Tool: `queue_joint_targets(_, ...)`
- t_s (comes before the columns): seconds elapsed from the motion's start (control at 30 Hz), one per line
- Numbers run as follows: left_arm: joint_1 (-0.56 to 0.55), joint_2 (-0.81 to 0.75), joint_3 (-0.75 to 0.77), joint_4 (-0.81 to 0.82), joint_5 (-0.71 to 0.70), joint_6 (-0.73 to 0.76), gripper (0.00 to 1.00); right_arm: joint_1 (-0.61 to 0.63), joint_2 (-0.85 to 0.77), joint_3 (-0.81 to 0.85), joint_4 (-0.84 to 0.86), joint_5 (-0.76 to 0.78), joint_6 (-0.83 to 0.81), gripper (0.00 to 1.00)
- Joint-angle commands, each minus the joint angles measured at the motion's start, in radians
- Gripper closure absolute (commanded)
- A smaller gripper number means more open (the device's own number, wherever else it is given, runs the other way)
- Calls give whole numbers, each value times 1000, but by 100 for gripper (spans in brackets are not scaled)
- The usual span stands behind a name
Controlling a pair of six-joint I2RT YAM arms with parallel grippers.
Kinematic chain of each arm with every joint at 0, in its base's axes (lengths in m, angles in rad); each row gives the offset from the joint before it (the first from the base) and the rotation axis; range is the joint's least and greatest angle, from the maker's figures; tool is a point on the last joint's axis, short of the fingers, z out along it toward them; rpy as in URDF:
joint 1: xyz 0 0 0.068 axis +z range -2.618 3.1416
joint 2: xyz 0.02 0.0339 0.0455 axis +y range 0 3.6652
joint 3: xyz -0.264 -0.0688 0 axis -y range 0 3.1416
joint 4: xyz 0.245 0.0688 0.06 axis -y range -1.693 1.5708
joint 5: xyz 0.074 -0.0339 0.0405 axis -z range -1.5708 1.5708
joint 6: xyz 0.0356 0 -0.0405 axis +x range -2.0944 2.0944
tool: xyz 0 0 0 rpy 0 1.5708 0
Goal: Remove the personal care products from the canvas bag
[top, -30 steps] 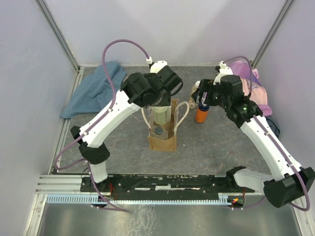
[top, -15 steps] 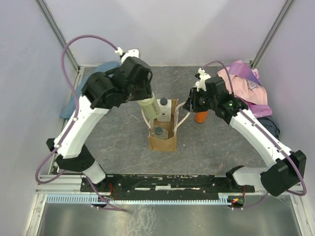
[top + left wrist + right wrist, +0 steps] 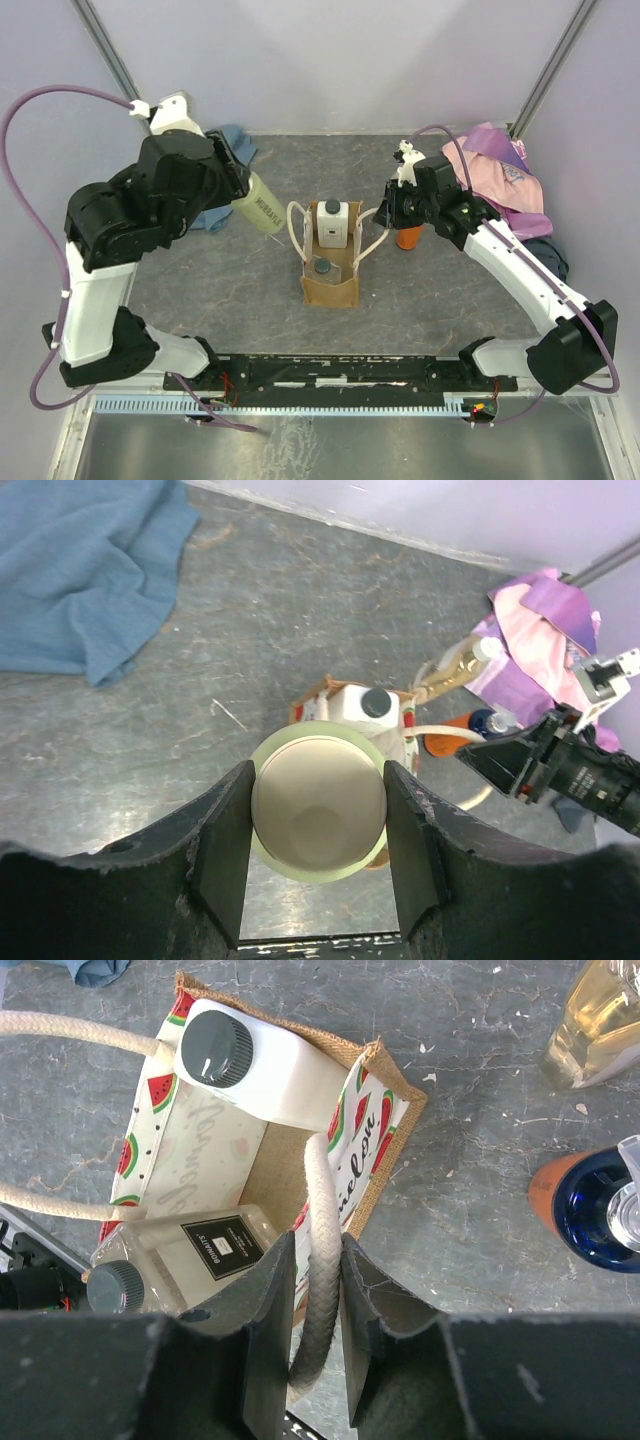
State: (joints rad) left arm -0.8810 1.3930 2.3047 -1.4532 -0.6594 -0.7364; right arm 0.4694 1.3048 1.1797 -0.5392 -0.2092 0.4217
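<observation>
Now L gripper (image 3: 318,810) pinches pale bottle (image 3: 262,208), left of canvas bag (image 3: 330,290); R gripper (image 3: 318,1295) clamps bag's handle (image 3: 322,1200).

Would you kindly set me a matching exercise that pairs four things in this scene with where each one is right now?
Things:
1. pale green bottle
2. white bottle
3. orange bottle
4. cream bag handle

Places:
A. inside the canvas bag
B. pinched in the right gripper
C. held in the left gripper
D. standing on the table, outside the bag

Pairs: 1-C, 2-A, 3-D, 4-B
</observation>
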Motion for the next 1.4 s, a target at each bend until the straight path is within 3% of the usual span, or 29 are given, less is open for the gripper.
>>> queue_joint_targets(0.0,7,-28,-21,78,-101,14,97,3,-5,8,12,10,-16,69)
queue_joint_targets(0.37,50,-84,-402,210,-96,24,97,3,2,36,-37,45,-29,69)
queue_joint_targets(0.53,151,-76,-526,283,-50,46,97,4,6,39,-50,39,-37,69)
queue_joint_targets(0.83,348,-67,-800,600,113,133,97,3,-38,97,-134,38,-43,65)
queue_joint_targets(0.97,375,-24,-853,704,108,168,96,3,-39,116,-176,30,-48,63)
queue_joint_targets(1.17,392,50,-873,803,63,208,77,3,-75,116,-216,47,-51,60)
queue_joint_targets(1.23,403,77,-876,823,53,218,76,4,-89,124,-236,56,-58,58)
queue_joint_targets(1.37,425,128,-892,861,60,227,76,4,-116,165,-291,83,-57,44)
